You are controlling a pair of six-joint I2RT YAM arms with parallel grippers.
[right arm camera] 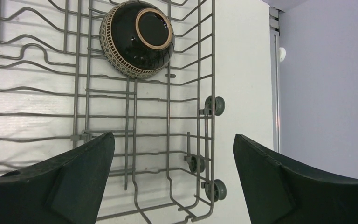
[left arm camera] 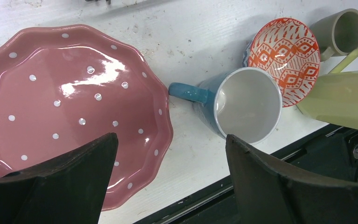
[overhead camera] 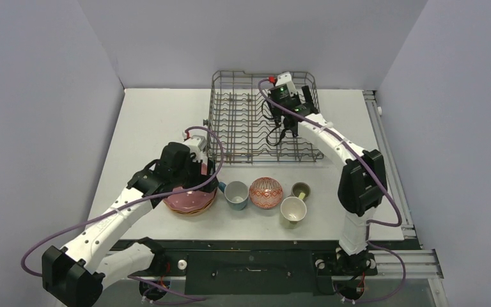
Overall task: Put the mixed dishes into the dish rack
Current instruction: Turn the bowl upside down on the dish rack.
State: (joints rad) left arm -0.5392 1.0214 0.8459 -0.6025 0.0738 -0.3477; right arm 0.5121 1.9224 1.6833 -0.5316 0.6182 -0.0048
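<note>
At the near edge of the bench (overhead camera: 153, 128) — a crowded pick, little yet racked.
The dish rack (overhead camera: 249, 121), at the far side, lies under the right fingers (right arm camera: 70, 177), spread wide with nothing held. The pink dotted plate (left arm camera: 65, 102), topmost of a stack, is hovered over by the left fingers (left arm camera: 70, 182), likewise parted and empty; its glossy scalloped rim could be lost from a shallow pinch, or the plates beneath dragged along. Only the dark-brown bowl (right arm camera: 137, 39) is racked, upturned among the wires. The red patterned dish (left arm camera: 286, 56), light-blue mug (left arm camera: 242, 105) and pale-yellow mug (left arm camera: 340, 100) are packed just beside the plate — a nudge could be passed down the row and a mug tipped toward the bench edge.
</note>
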